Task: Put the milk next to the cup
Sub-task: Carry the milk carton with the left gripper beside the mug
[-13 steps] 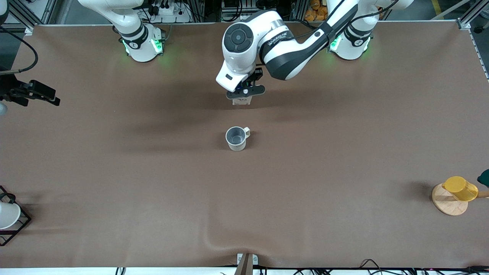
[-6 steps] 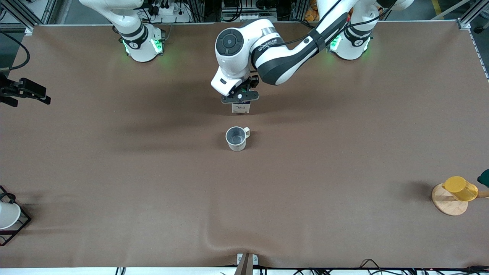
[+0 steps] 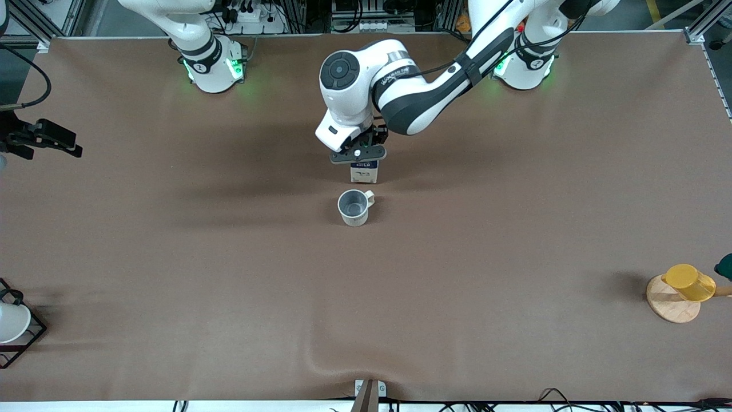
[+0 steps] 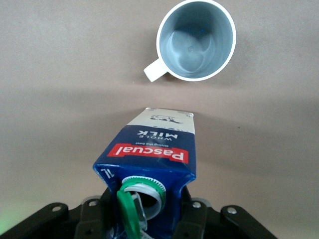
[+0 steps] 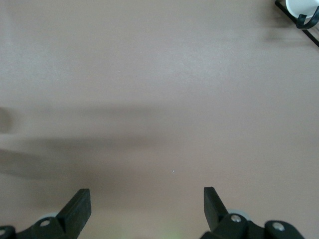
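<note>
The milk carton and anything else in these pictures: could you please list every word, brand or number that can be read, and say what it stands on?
"Pascual": red band of the milk, held in the left gripper above the table, beside the cup.
"WHOLE MILK": blue panel under that band.
Small line between them: too small to read.
Lettering on the left arm's forearm: blurred, unreadable.
Lettering on the cup in the front view: unreadable.
Right gripper: no text.

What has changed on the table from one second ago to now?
The left gripper, shut on the milk, has carried it nearer to the front camera, toward the cup; the two do not touch. The right gripper is open and waits at the right arm's end. The cup and the yellow cup stayed in place.
</note>
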Tool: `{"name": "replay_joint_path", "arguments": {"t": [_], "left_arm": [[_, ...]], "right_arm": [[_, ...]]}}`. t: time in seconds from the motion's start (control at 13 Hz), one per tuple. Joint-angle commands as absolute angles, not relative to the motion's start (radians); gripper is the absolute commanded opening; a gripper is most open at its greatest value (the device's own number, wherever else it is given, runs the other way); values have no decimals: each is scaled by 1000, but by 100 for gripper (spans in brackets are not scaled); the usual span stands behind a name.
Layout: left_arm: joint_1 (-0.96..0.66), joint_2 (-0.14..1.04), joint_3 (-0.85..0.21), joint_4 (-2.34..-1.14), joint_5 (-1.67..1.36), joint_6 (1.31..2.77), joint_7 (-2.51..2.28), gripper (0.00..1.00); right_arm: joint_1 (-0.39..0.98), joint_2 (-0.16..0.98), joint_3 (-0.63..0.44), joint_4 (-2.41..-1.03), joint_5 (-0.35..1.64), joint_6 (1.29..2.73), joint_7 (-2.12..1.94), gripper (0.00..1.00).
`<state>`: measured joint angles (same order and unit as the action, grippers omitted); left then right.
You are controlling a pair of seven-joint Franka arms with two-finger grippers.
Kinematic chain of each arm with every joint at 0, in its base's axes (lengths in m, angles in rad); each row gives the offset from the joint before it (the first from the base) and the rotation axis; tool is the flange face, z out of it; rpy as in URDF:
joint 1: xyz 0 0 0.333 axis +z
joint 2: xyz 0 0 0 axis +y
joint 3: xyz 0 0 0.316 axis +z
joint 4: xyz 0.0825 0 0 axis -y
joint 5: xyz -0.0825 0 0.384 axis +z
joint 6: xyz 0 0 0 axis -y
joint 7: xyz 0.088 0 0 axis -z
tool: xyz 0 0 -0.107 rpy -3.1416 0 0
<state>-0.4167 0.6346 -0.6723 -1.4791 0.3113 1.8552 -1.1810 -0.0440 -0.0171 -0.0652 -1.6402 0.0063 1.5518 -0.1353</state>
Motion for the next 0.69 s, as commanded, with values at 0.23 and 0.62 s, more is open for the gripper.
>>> {"name": "replay_joint_path", "arguments": {"t": [0.23,0.62], "left_arm": [[-431,650,-640,-1439,336,1865,-1164,39],[-449,664,-640,-1425,336,1867,-1169,42]], "right_arm": [[-51,-31,-66,-1647,12,1552,-115,100],[-49,-21,-66,-1640,6,1563,-101,100]]}}
